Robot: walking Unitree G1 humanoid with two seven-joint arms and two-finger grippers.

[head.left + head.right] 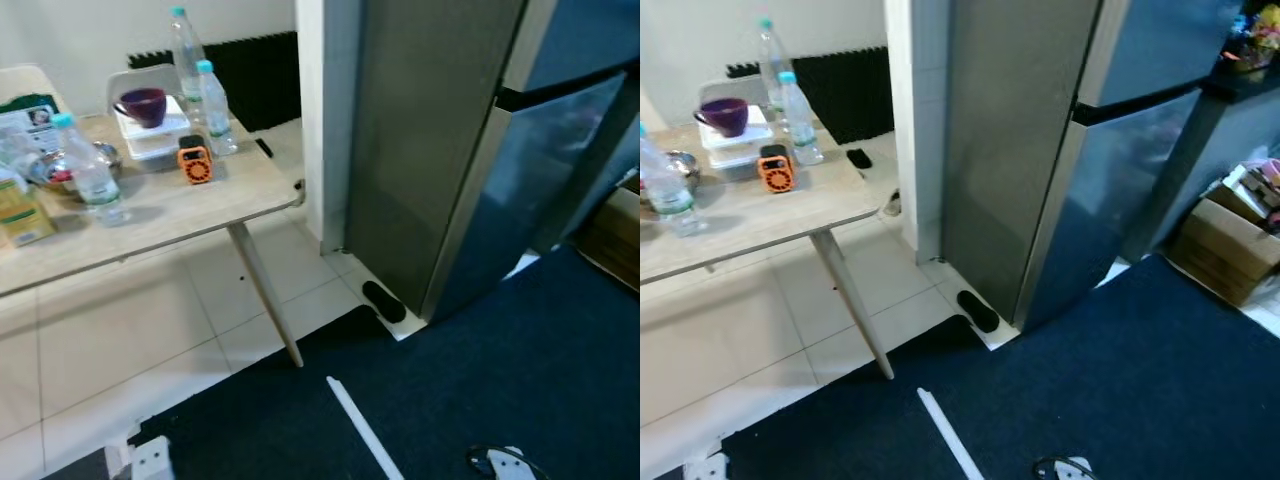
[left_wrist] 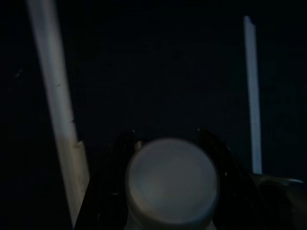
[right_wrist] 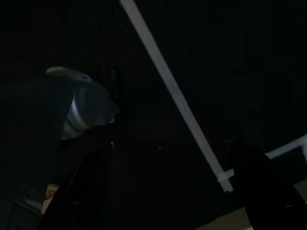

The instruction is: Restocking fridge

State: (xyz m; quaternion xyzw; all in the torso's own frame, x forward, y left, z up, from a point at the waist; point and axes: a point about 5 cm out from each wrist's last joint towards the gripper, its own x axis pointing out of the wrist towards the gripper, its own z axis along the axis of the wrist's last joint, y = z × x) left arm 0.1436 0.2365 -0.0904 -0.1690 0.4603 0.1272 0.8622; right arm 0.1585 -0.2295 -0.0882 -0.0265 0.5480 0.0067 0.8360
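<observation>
Left gripper clamped on pale bottle cap — right gripper fingers spread, empty; fridge closed beside table.

Both eye views look forward and down from the head, sharing the table on the left, the fridge on the right and the dark carpet below; the right eye reaches further right. Each wrist view looks closely along its own fingers at dark floor
</observation>
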